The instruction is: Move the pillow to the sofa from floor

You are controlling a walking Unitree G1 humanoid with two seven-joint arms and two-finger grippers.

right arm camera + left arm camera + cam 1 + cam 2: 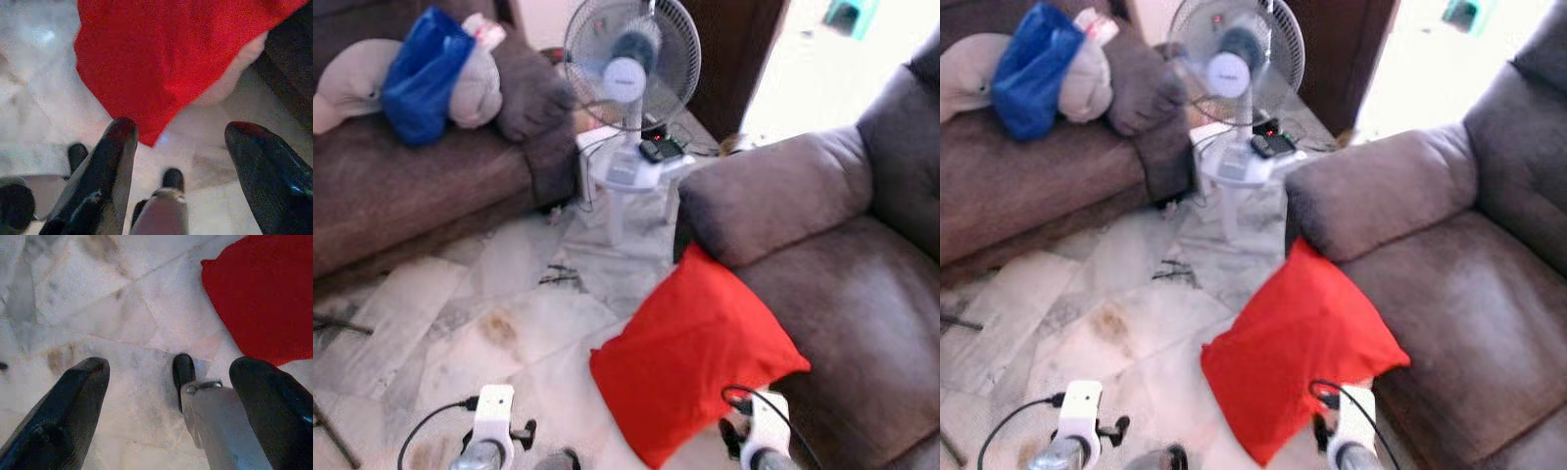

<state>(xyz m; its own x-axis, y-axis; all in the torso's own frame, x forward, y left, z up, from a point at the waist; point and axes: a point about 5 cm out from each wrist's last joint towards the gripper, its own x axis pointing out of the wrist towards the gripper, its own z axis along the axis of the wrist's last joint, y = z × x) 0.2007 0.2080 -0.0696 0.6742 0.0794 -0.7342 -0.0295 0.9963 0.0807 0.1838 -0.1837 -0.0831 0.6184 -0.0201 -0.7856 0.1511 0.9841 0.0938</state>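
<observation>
So the red pillow [690,357] is sitting on the marble floor [499,333], leaning up against the front of the brown sofa [832,284] on the robot's right, with its top corner tucked just under the sofa's armrest [769,191]. Nothing is holding it.

Both arms are hanging low in front of the robot. The right gripper [188,166] is hovering well above the floor with its fingers [105,171] spread wide apart and gripping nothing; the pillow's bottom corner is lying well below the fingertips, not touching them. The left gripper [171,401] is also spread open and empty, pointing down at bare marble, with the pillow's edge off to one side of it, well apart from the fingers.

Farther back, a white fan [628,69] is standing on a small white stool [626,176], with a dark gadget [661,149] lying beside its base. A second brown couch [411,186] is running along the robot's left, carrying a blue bag [426,73] and a grey plush thing [357,83].
</observation>
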